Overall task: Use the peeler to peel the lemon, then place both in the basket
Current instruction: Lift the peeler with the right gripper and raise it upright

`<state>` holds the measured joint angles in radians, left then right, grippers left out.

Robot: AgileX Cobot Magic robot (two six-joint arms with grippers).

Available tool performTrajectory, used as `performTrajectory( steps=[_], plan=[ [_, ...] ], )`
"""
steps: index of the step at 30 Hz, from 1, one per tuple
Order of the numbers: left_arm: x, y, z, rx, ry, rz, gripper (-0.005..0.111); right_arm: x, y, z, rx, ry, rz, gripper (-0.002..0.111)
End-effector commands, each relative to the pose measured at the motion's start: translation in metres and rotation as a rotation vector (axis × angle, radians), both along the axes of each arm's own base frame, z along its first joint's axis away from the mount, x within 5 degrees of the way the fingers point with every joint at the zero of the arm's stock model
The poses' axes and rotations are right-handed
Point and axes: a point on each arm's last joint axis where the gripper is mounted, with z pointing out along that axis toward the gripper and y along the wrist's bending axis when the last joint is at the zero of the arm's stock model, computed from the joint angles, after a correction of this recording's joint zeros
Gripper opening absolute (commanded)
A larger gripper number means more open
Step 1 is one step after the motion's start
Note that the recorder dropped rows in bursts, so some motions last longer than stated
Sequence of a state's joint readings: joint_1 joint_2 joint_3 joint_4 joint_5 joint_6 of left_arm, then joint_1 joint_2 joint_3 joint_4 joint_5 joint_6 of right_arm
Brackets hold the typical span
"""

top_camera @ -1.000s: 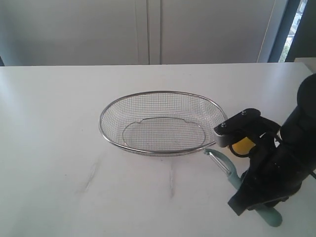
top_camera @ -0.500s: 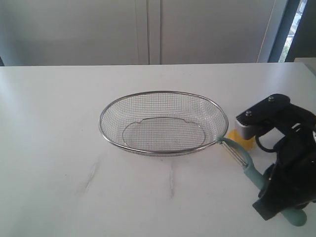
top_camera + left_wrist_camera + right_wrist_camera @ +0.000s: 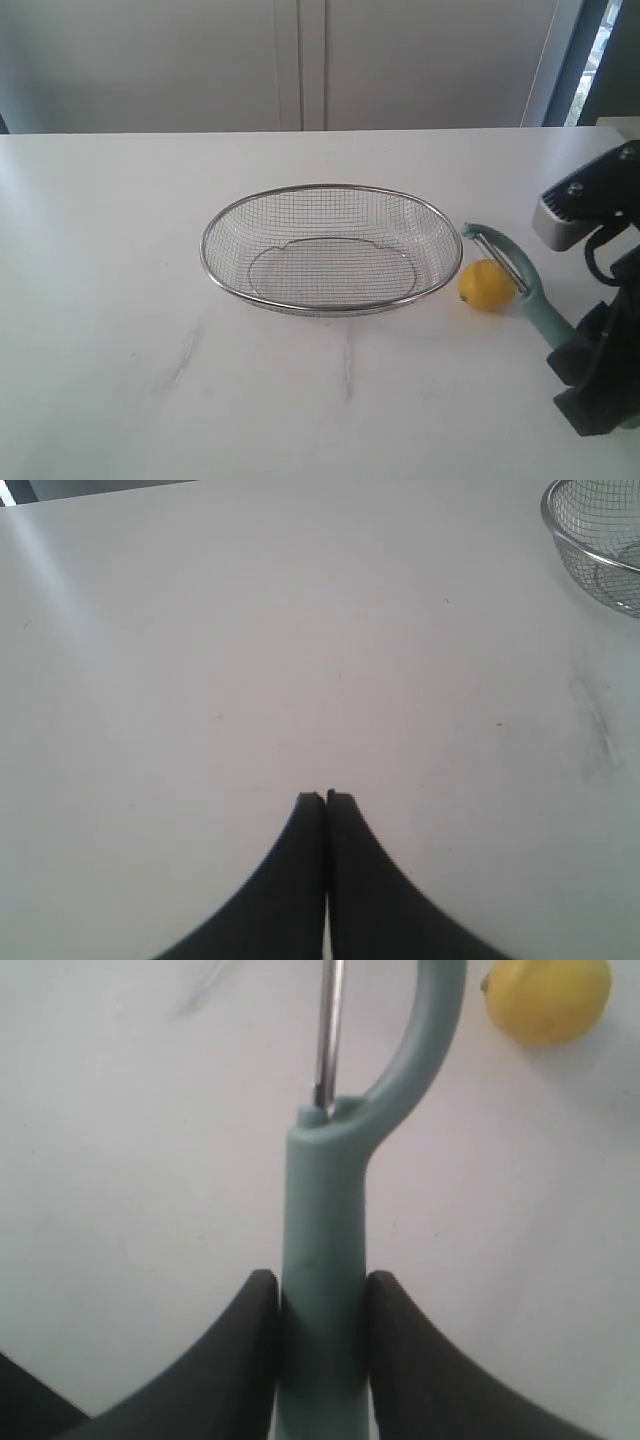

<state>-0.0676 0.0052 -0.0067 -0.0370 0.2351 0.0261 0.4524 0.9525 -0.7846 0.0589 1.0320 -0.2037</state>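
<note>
The yellow lemon (image 3: 486, 285) (image 3: 548, 997) lies on the white table just right of the wire basket (image 3: 330, 190), outside it. My right gripper (image 3: 575, 352) (image 3: 322, 1290) is shut on the pale teal handle of the peeler (image 3: 525, 288) (image 3: 325, 1230). The peeler's metal-bladed head reaches over the lemon's far side in the exterior view. The basket is empty; its rim also shows in the left wrist view (image 3: 575, 545). My left gripper (image 3: 326, 800) is shut on nothing above bare table, out of the exterior view.
The white table (image 3: 120, 260) has faint scuff marks (image 3: 185, 355) in front of the basket. A grey wall and a window edge (image 3: 575, 60) stand behind the table's far edge.
My right arm has lifted the peeler and moved it a little to the right, uncovering the lemon, which now lies in plain view beside the basket. The left gripper has stayed shut.
</note>
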Motion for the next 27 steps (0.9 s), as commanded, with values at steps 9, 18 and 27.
performTrajectory(
  steps=[9,18,27],
  plan=[
    [0.0,-0.001,-0.002,-0.012,0.001,-0.006,0.0,-0.017,-0.01,0.028,0.109,-0.223,-0.032,0.0],
    [0.0,-0.001,-0.002,-0.012,0.001,-0.006,0.0,-0.014,-0.009,0.031,0.17,-0.228,-0.11,0.0],
    [0.0,-0.001,-0.002,-0.012,0.001,-0.006,0.0,-0.01,-0.022,0.03,0.082,-0.266,-0.23,0.0]
  ],
)
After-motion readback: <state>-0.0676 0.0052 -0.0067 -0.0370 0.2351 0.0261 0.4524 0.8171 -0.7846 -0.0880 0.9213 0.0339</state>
